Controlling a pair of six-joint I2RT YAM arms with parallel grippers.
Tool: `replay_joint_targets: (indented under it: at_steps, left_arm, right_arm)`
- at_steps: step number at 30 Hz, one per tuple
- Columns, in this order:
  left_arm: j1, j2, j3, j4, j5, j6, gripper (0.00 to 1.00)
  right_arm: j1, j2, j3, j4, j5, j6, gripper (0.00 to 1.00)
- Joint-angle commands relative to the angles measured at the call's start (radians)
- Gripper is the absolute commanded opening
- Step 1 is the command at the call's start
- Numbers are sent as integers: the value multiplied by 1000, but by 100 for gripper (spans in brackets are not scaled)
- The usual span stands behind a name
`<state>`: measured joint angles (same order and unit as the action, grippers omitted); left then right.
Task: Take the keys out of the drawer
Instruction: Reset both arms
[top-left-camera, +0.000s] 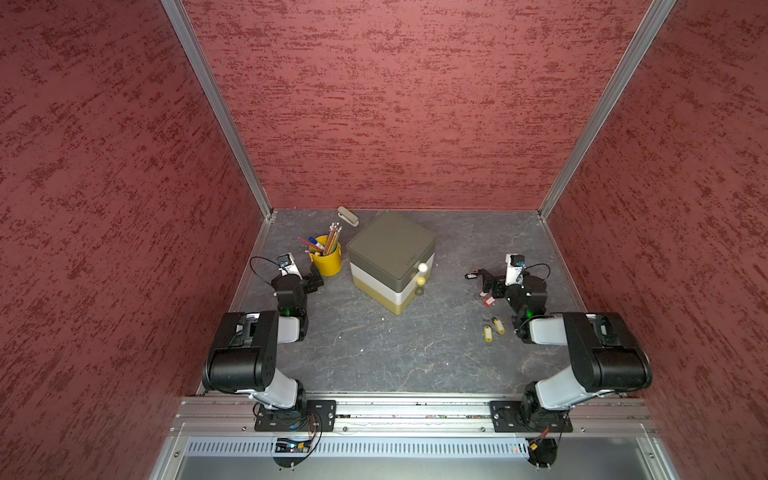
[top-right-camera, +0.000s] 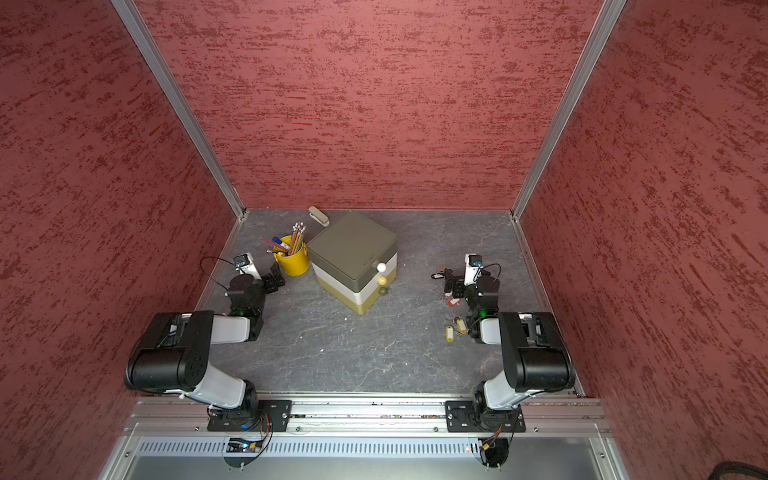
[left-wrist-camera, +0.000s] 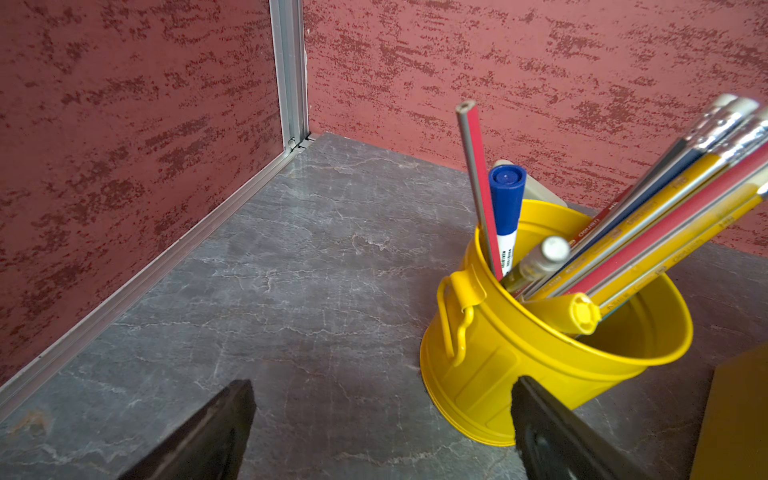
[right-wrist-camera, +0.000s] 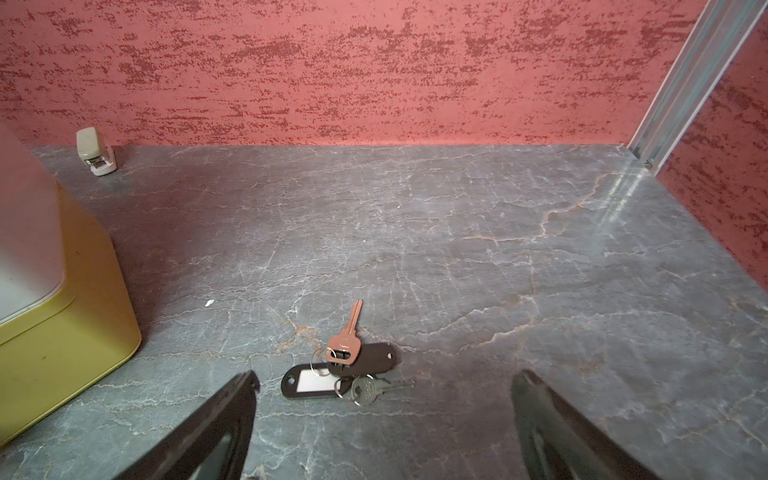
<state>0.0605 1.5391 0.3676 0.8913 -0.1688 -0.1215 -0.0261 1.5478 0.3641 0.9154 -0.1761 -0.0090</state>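
In both top views your keys (top-left-camera: 489, 301) are out on the surface (top-left-camera: 374, 353) by the right hand (top-left-camera: 483, 279), drawer box (top-left-camera: 392, 257) shut. Right wrist: the black-tagged pair (right-wrist-camera: 345, 370) lies just ahead, between its wide-open, empty fingers. Left wrist: the left hand (left-wrist-camera: 382, 384) gapes empty too, just beside a yellow bucket (left-wrist-camera: 498, 365).

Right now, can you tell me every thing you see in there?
Drawer box: one, grey-green, white and mustard tiers, in the middle.
Bucket: one, yellow, left of the box.
Pencils and pens: several, mixed colours, in the bucket.
Stapler: one, beige, by the back wall.
Black-tagged keys: two, right side, farthest back.
Red-tagged keys: two, right side, middle.
Yellow-tagged keys: two, right side, nearest the front.
Table: one, grey marbled.
Left fingers: two, black, open and empty, by the bucket.
Right fingers: two, black, open and empty, at the black-tagged keys.
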Motion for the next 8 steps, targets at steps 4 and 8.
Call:
replay_joint_targets:
  at_steps: [4, 8]
  left_arm:
    - [-4, -3, 11, 15, 2, 10, 100]
    - [-5, -4, 10, 15, 2, 10, 100]
  right_arm:
    - [-5, 6, 27, 1, -3, -13, 98]
    - [-5, 0, 16, 12, -5, -12, 99]
